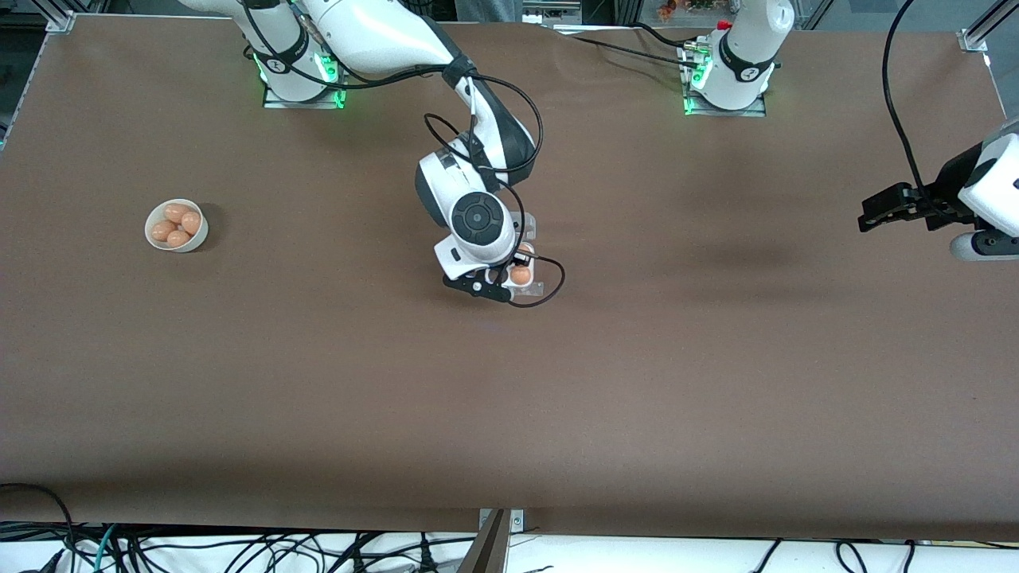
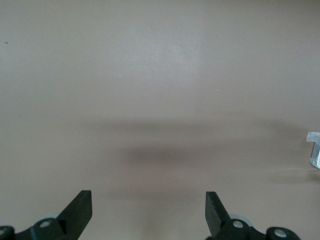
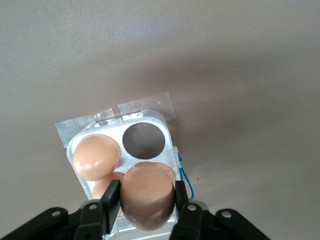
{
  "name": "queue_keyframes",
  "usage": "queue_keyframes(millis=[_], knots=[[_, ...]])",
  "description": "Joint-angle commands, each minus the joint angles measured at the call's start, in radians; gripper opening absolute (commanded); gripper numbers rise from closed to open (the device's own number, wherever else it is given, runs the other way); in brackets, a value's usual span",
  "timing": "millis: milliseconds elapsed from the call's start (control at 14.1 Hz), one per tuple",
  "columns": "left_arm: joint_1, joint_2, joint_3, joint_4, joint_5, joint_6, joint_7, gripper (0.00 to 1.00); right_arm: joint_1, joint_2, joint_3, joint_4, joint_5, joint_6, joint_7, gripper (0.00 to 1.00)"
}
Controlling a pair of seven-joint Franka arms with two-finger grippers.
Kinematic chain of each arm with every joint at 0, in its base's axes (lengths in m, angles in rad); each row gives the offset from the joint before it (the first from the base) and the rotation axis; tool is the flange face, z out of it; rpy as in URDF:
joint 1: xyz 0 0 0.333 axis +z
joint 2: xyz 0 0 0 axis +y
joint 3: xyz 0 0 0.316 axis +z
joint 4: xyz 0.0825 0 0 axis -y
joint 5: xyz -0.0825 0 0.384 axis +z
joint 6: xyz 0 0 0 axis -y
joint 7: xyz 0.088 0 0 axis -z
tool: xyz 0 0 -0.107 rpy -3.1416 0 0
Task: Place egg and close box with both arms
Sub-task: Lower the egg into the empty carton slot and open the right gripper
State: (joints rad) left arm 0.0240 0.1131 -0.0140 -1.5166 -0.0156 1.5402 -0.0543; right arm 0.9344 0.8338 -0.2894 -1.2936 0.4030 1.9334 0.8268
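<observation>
Two white Franka arms with black joints and black grippers

The right arm [image 1: 478, 159] has glossy white shells, a round black cap and looping black cables; its base glows green. The left arm [image 1: 744, 56] shows a red fitting; black fingers [image 2: 80, 210] carry silver screws.

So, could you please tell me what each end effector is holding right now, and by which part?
The right end effector grips an egg by its sides, over the box. The left end effector is open, holding nothing.
</observation>
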Motion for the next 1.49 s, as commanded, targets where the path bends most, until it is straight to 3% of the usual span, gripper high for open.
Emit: queue_keyframes(millis=[0, 142, 283, 425, 638, 1417], knots=[[0.005, -0.001, 0.000, 0.016, -0.012, -0.019, 0.017, 1.00, -0.009, 0.025, 0.004, 0.034, 0.019, 0.007, 0.005, 0.42], [0.005, -0.001, 0.000, 0.016, -0.012, -0.019, 0.017, 1.00, -0.012, 0.027, 0.004, 0.034, 0.019, 0.019, 0.003, 0.43], [0.005, -0.001, 0.000, 0.016, -0.012, -0.019, 0.017, 1.00, -0.014, 0.027, 0.004, 0.036, 0.019, 0.027, 0.003, 0.49], [0.005, -0.001, 0.000, 0.016, -0.012, -0.019, 0.017, 1.00, -0.014, 0.027, 0.004, 0.034, 0.019, 0.047, 0.006, 0.80], [0.005, -0.001, 0.000, 0.016, -0.012, -0.019, 0.017, 1.00, -0.016, 0.025, 0.004, 0.034, 0.019, 0.059, 0.006, 0.96], [0.002, -0.001, -0.006, 0.016, -0.024, -0.019, 0.007, 1.00, -0.095, -0.048, -0.074, 0.033, 0.004, 0.042, -0.026, 1.00]])
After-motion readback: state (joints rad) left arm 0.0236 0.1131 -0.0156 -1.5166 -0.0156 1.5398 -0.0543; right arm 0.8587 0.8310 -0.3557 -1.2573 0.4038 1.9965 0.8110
